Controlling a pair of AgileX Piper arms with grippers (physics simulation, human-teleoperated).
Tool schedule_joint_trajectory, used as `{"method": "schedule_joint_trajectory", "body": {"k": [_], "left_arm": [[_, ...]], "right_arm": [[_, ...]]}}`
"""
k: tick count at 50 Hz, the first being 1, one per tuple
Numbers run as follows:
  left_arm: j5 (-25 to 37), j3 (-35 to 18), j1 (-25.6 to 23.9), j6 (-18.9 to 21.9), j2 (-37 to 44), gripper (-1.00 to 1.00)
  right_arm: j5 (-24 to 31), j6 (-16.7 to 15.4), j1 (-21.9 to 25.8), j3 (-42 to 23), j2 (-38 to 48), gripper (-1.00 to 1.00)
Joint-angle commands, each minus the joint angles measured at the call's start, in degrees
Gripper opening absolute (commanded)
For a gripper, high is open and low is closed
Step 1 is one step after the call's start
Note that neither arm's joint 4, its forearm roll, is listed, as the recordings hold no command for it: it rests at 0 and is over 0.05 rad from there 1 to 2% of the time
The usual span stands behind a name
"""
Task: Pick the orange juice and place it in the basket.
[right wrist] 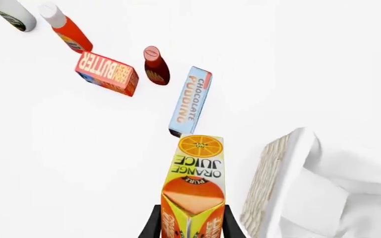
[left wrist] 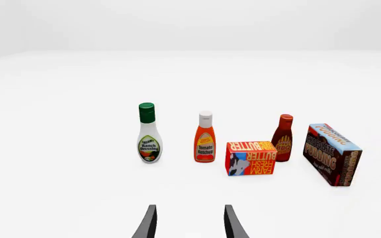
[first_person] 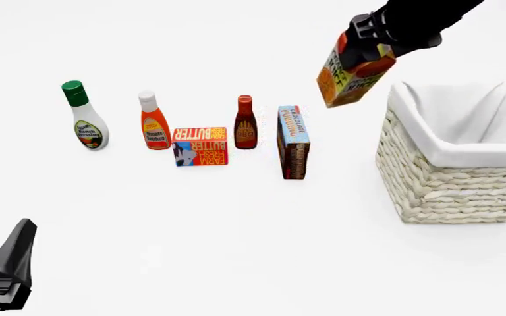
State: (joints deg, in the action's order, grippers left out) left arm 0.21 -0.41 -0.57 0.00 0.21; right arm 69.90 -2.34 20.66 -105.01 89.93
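Observation:
My right gripper (first_person: 367, 56) is shut on the orange juice (first_person: 350, 76), an orange and yellow gable-top carton held tilted in the air, up and to the left of the basket (first_person: 464, 187). In the right wrist view the carton (right wrist: 194, 186) sits between the two fingers, with the basket's cream wicker wall and white lining (right wrist: 277, 183) beside and below it. My left gripper (left wrist: 189, 223) stands open with nothing between its fingers, low at the near left of the table (first_person: 2, 270), far from the carton.
A row of groceries stands left of the basket: ranch dressing bottle (first_person: 86, 118), tomato ketchup bottle (first_person: 153, 122), red butter box (first_person: 200, 146), brown sauce bottle (first_person: 245, 124) and chocolate pudding box (first_person: 294, 141).

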Motion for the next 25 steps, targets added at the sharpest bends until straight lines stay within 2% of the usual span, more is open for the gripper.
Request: {"method": "schedule_joint_trajectory", "body": {"k": [1, 3, 10, 11, 13, 18, 25], "left_arm": [[0.0, 0.1, 0.3, 0.0, 0.0, 1.00], [0.0, 0.1, 0.3, 0.0, 0.0, 1.00], [0.0, 0.1, 0.3, 0.0, 0.0, 1.00], [0.0, 0.1, 0.3, 0.0, 0.0, 1.00], [0.0, 0.1, 0.3, 0.0, 0.0, 1.00], [0.0, 0.1, 0.3, 0.0, 0.0, 1.00], [0.0, 0.1, 0.3, 0.0, 0.0, 1.00]], "right_arm": [[0.0, -0.9, -2.3, -2.0, -1.7, -1.00], [0.0, -2.6, -3.7, -2.7, -2.4, -1.00], [0.0, -1.3, -3.0, -3.6, -2.7, -1.00], [0.0, -2.5, -4.1, -3.3, -3.3, -1.00], [0.0, -1.9, -3.8, -3.4, -3.2, -1.00], [0.0, -3.4, -5.4, -4.0, -4.2, -1.00], [0.0, -3.3, -6.3, -3.5, -5.0, -1.00]]}}
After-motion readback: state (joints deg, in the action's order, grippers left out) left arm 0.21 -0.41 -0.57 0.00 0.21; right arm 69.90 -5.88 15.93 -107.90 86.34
